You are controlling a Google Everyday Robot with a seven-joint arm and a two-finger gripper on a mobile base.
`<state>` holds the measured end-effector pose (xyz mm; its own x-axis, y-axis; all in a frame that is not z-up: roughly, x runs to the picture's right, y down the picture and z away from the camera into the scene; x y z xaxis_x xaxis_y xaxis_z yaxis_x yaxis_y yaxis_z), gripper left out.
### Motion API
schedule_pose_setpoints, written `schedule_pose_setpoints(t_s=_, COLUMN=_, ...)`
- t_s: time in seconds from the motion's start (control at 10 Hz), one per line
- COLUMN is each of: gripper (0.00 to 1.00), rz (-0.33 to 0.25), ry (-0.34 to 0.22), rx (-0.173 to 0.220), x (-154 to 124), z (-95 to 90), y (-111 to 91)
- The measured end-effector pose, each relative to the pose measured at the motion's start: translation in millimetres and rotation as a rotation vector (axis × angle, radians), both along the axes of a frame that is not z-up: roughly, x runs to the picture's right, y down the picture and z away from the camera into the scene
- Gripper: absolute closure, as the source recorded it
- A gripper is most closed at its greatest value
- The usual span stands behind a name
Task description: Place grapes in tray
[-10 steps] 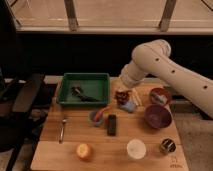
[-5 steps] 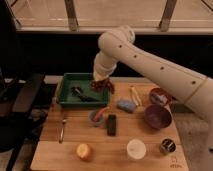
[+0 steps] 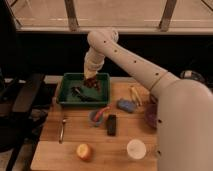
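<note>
**Green tray, grapes hanging over it**

Green plastic forms the tray (image 3: 67, 95), which sits at the back left of the wooden table (image 3: 70, 150). The white arm (image 3: 135, 62) reaches in from the right and bends down over it, ending in the gripper (image 3: 90, 80) above the tray's far half. Its fingers are closed on the grapes (image 3: 91, 83), a small dark reddish bunch that hangs at the gripper's tip over the tray's interior. Whether the bunch touches the tray floor cannot be told. A dark object (image 3: 80, 93) lies inside the tray, towards its middle.

In front of the tray stands a small bowl (image 3: 98, 117) with a reddish item in it, and a black block (image 3: 111, 125) lies just beside it. A blue object (image 3: 125, 105) lies to the right of the bowl. A utensil (image 3: 62, 130) lies near the left edge, an orange fruit (image 3: 84, 151) near the front, and a white cup (image 3: 135, 148) to its right.
</note>
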<state>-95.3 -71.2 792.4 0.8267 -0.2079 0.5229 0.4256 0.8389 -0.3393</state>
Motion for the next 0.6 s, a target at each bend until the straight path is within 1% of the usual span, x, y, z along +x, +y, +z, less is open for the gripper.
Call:
schedule_pose_setpoints(t_s=0.1, gripper=1.0, rz=-0.002, ry=-0.01, rx=-0.018, x=-1.9, z=13.1, y=1.1)
schedule_pose_setpoints(t_s=0.2, gripper=1.0, rz=0.001, ry=-0.031, rx=-0.043, x=-3.3, z=30.8, y=1.8)
schedule_pose_setpoints(t_s=0.4, gripper=1.0, rz=0.016, ry=-0.07, rx=-0.063, x=-7.0, z=45.6, y=3.0)
schedule_pose_setpoints(t_s=0.5, gripper=1.0, rz=0.04, ry=-0.102, rx=-0.068, x=-5.3, z=51.8, y=3.2)
schedule_pose_setpoints(t_s=0.6, gripper=0.99, rz=0.063, ry=-0.121, rx=-0.059, x=-1.7, z=54.0, y=2.1)
